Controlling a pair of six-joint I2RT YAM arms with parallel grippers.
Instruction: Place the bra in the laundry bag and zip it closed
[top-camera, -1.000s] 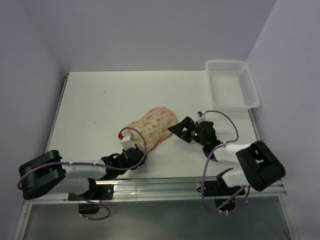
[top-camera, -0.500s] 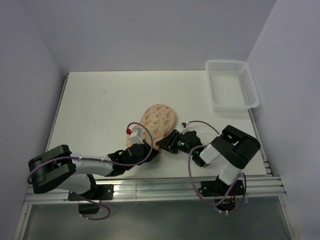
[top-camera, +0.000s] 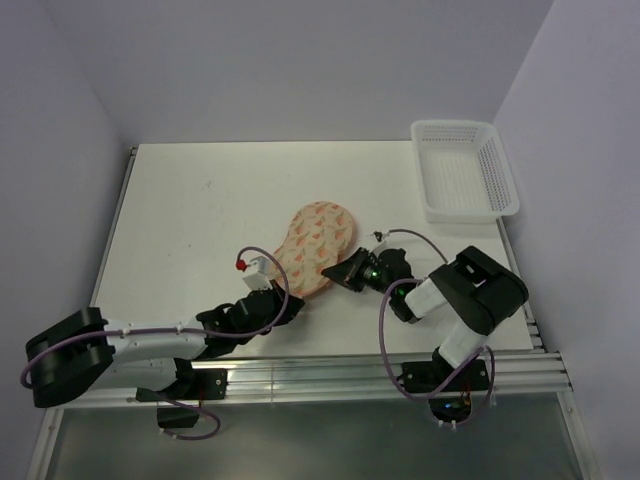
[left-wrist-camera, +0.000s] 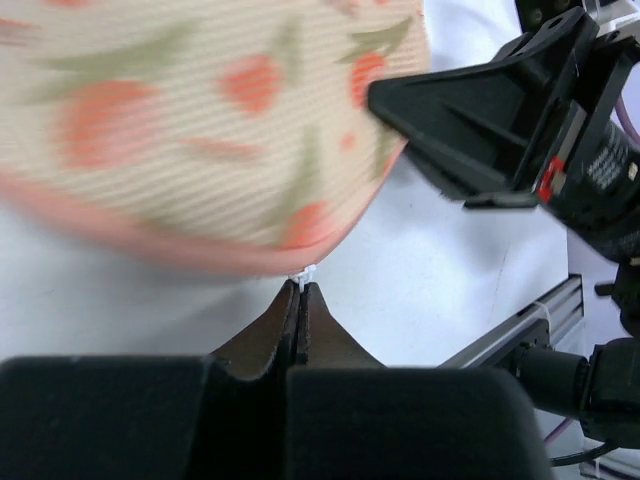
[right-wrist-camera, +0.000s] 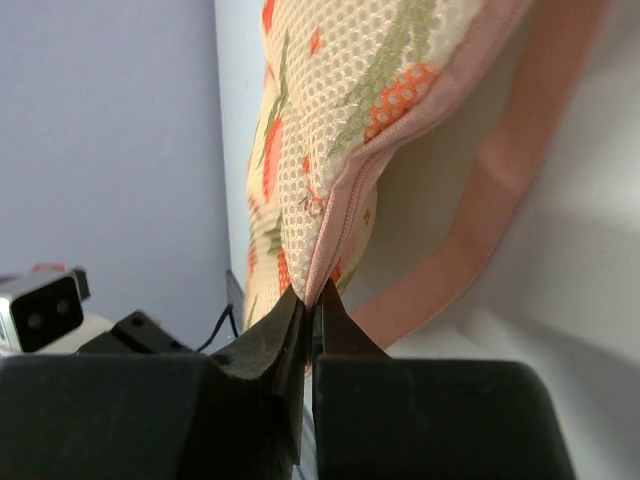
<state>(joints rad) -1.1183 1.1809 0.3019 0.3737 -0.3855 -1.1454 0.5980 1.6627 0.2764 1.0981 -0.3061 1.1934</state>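
The laundry bag (top-camera: 317, 243), cream-pink with red-orange and green print, lies folded shut near the table's front middle. My left gripper (top-camera: 290, 302) is at its near end, shut on a small white zip pull (left-wrist-camera: 303, 274) at the bag's rim (left-wrist-camera: 200, 120). My right gripper (top-camera: 336, 272) comes in from the right and is shut on the bag's pink zip seam (right-wrist-camera: 330, 250). In the right wrist view the gripper (right-wrist-camera: 315, 297) pinches that edge, with a pink strap (right-wrist-camera: 500, 180) beside it. The bra is hidden from every view.
A white perforated basket (top-camera: 466, 170) stands at the back right corner of the white table (top-camera: 200, 200). The two grippers sit close together at the bag's near end. The metal rail of the table's front edge (top-camera: 330, 372) runs just in front of them.
My right gripper moved left to the bag and shut on its seam. The bag turned more upright and shifted. My left gripper stayed shut and rose slightly.
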